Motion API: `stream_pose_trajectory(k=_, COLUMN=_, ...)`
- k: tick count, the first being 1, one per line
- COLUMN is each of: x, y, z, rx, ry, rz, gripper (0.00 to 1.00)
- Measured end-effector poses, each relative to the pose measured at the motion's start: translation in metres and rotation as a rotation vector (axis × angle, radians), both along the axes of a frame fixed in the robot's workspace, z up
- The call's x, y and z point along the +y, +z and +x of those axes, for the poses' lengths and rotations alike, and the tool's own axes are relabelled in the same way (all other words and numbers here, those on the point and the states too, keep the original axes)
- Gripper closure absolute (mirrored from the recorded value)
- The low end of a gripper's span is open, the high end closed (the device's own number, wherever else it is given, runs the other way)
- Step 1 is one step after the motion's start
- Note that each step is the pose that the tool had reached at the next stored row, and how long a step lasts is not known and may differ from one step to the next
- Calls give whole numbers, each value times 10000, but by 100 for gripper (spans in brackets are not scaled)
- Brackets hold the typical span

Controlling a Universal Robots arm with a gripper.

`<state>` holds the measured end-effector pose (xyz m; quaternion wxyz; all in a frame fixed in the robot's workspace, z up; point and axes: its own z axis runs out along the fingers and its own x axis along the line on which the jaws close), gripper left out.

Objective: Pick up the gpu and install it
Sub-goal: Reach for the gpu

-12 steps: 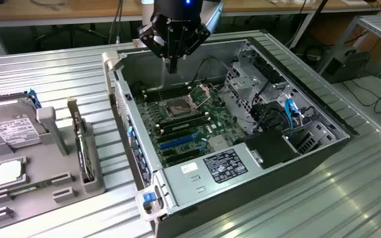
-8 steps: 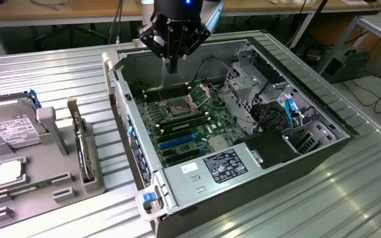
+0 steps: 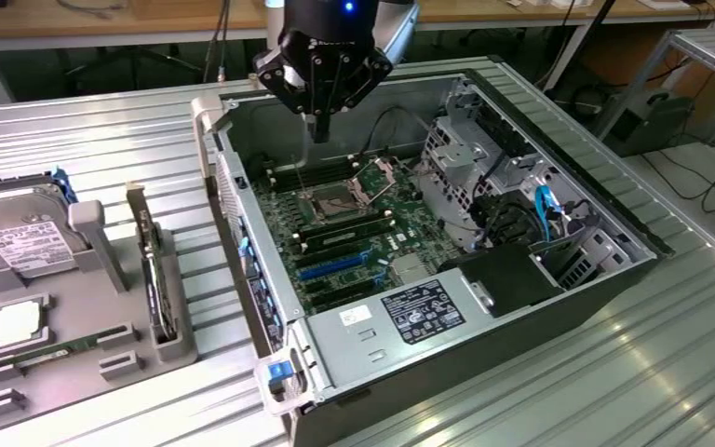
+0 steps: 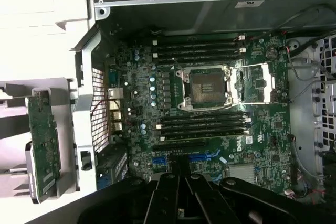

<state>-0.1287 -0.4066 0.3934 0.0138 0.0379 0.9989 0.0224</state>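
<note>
Gripper (image 3: 320, 128) shut, fingers pressed together, nothing held. It hangs above the open computer case (image 3: 457, 382), over the motherboard (image 3: 397, 209) near the CPU socket (image 3: 332, 200). The gpu (image 3: 159, 284) stands on edge in the grey holder (image 3: 97, 244) outside the case, on the exterior view's left, well apart from the gripper.

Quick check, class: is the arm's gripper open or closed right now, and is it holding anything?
Gripper: closed, holding nothing, poised above the open computer case.
</note>
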Motion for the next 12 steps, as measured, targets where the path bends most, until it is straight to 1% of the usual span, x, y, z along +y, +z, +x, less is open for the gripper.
stream_pose_trajectory(k=3, x=-53, y=-1, z=-93, rx=-4, ry=2, rz=1, gripper=89)
stream_pose_trajectory(k=9, x=-123, y=0, z=-323, rx=-3, ry=2, rz=0, gripper=89)
stream_pose_trajectory(k=12, x=-158, y=-1, z=-467, rx=-4, ry=0, rz=2, gripper=89)
